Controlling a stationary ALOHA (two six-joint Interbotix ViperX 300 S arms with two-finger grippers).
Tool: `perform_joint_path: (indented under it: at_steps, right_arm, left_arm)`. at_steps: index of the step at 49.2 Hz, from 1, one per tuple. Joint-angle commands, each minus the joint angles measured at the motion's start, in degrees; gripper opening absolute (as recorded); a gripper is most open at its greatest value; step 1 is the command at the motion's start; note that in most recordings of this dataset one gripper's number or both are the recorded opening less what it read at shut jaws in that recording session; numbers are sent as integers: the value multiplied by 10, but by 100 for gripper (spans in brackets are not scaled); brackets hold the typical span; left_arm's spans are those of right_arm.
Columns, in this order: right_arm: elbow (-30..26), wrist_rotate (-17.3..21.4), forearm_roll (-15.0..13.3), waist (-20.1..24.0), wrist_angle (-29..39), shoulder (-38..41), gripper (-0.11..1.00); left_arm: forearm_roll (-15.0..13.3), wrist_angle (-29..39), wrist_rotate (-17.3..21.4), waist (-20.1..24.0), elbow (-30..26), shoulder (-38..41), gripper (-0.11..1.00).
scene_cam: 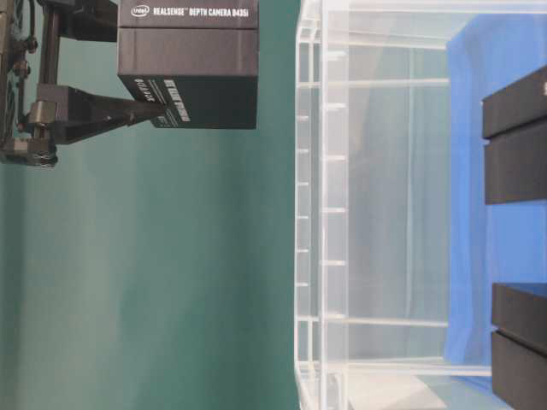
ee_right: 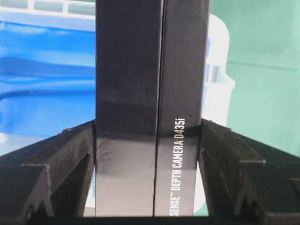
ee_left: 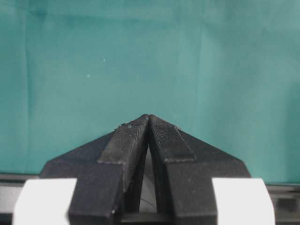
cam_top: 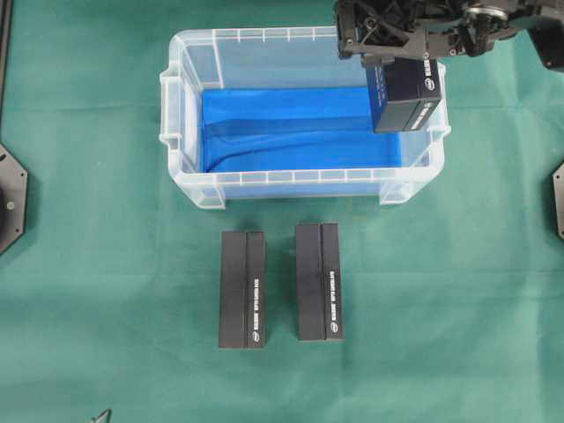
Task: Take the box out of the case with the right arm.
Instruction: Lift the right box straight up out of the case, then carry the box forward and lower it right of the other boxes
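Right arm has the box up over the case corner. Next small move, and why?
Probably carry it sideways, out past the rim, before lowering. The right gripper is clamped on the box, which hangs above the right end of the case, clear of the blue lining. Two more boxes already lie on the green cloth in front, so setting it beside them looks likely.
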Motion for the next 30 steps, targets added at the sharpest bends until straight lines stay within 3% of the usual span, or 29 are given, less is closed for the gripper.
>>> perform_joint_path:
  at_steps: [1, 30]
  right_arm:
    - [-16, 0, -3, 2, 0, -18, 66]
    - [-16, 12, -3, 25, 3, -18, 66]
  left_arm:
    - [1, -1, 1, -2, -6, 3, 2]
    - [1, -2, 1, -2, -6, 4, 2]
